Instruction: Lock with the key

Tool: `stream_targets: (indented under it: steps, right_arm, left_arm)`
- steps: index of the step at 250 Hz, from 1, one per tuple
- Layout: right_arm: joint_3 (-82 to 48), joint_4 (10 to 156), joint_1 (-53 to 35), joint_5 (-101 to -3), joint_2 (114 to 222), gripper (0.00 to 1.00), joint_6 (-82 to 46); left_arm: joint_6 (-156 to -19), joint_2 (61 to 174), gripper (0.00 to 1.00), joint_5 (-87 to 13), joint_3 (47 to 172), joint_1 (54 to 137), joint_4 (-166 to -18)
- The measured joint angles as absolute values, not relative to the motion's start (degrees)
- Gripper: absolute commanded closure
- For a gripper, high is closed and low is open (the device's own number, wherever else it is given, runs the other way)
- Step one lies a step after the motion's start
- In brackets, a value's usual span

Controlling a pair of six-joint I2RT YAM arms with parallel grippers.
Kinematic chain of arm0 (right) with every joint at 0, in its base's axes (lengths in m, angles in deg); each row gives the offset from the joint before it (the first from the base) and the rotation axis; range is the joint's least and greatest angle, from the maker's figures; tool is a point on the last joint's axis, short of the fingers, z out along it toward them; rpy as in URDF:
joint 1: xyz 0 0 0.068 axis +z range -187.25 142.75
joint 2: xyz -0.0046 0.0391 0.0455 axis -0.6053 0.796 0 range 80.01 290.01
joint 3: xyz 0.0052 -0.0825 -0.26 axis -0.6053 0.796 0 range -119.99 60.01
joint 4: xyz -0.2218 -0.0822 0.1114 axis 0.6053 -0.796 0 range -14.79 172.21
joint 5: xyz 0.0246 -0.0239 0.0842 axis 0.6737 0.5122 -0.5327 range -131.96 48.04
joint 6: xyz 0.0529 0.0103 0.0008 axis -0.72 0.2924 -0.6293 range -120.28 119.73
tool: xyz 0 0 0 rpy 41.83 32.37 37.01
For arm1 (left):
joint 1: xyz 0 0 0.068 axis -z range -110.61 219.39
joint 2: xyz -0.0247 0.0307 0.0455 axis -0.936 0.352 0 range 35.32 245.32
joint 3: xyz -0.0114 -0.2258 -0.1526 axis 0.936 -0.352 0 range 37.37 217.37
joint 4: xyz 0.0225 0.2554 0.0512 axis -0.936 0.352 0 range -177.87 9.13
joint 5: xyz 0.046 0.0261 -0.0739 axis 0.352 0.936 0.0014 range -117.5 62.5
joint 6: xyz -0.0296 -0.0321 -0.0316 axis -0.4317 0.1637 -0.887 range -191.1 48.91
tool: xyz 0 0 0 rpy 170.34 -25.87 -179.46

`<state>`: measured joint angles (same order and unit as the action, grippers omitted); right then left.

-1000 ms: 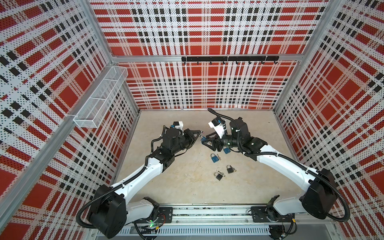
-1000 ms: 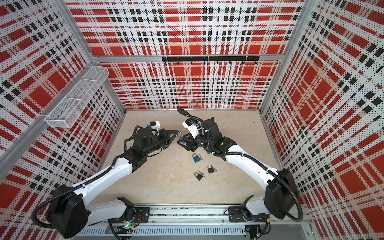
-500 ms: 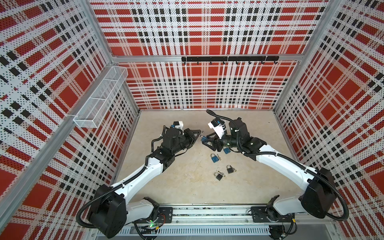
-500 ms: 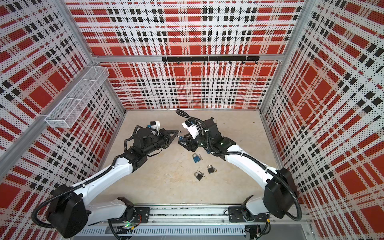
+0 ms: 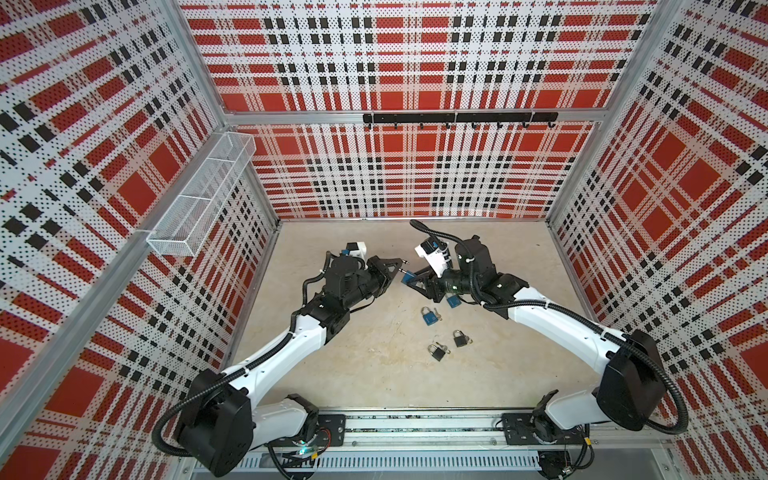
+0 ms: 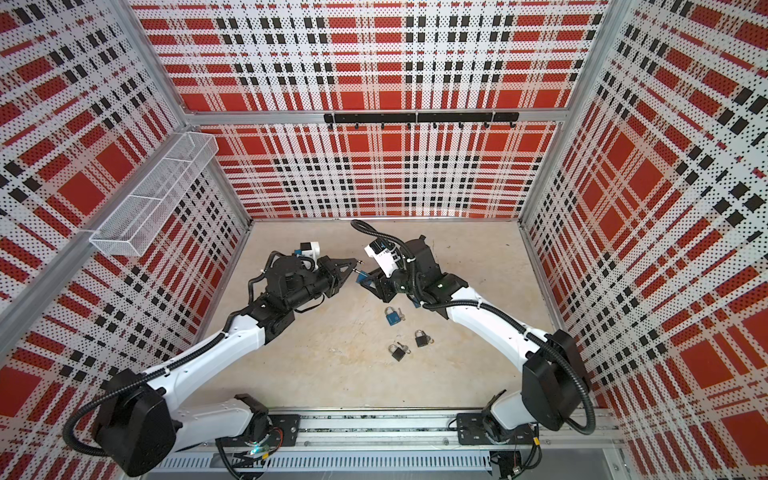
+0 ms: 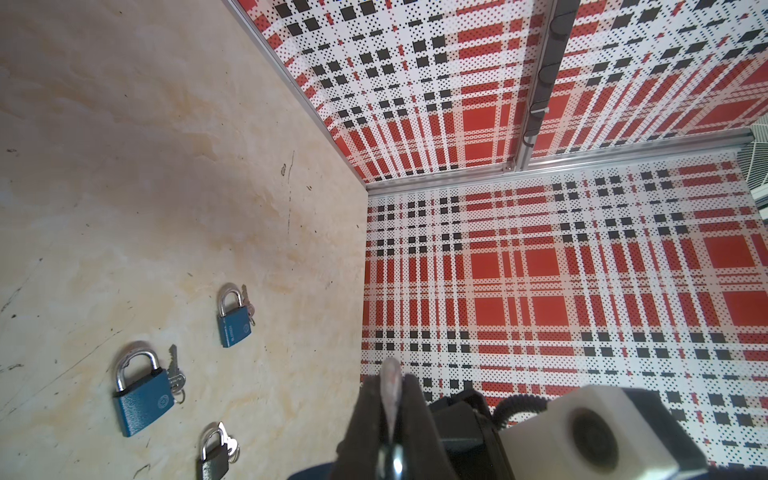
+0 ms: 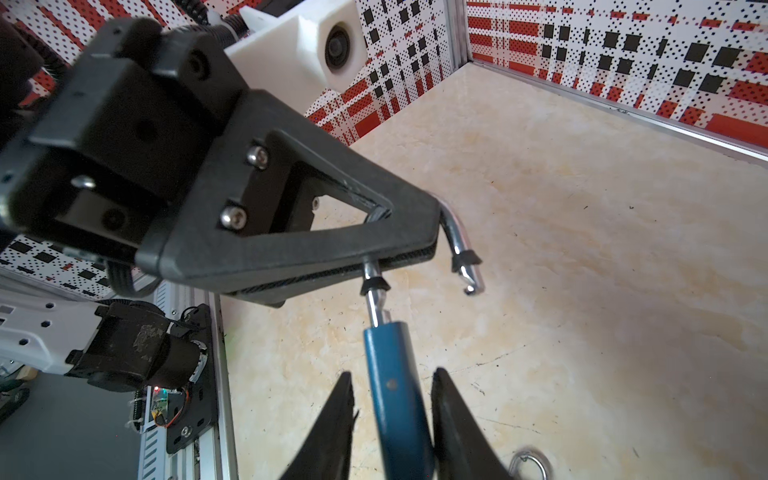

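In the right wrist view we see the left claw (image 8: 432, 247) clenched on the open shackle (image 8: 457, 237) of a blue lock (image 8: 395, 386). Its body sits between the parted fingers (image 8: 332, 424) of the right claw (image 8: 392, 374), gaps showing. In both top views this grip, above the desk (image 5: 374, 374), is too small to read.

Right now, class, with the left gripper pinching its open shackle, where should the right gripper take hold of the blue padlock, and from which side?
Clamp the blue padlock body across its two broad flat faces, coming from the end opposite the shackle. The left gripper blocks the shackle end; the right gripper, fingers open, straddles the body facing those faces.
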<state>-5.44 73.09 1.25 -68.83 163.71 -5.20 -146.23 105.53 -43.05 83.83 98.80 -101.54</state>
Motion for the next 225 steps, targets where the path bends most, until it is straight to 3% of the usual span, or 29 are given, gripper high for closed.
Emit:
stream_targets:
  steps: [64,118,168,225]
  right_arm:
    - [-5.6,73.3,1.3,-68.9,164.3,0.68,-5.2]
    - [-5.6,73.7,1.3,-70.0,164.6,0.85,-5.2]
    - [-5.6,74.4,1.4,-70.0,164.6,0.75,-5.7]
    - [-5.6,74.9,1.3,-69.9,164.6,0.75,-6.1]
  left_arm:
    - [-147.2,105.5,1.00,-43.1,83.8,99.1,-102.5]
    - [-147.9,105.6,1.00,-42.9,83.8,99.2,-103.3]
    - [-148.1,105.6,1.00,-42.4,83.8,99.2,-103.8]
    - [-148.4,105.6,1.00,-42.3,83.8,99.3,-104.4]
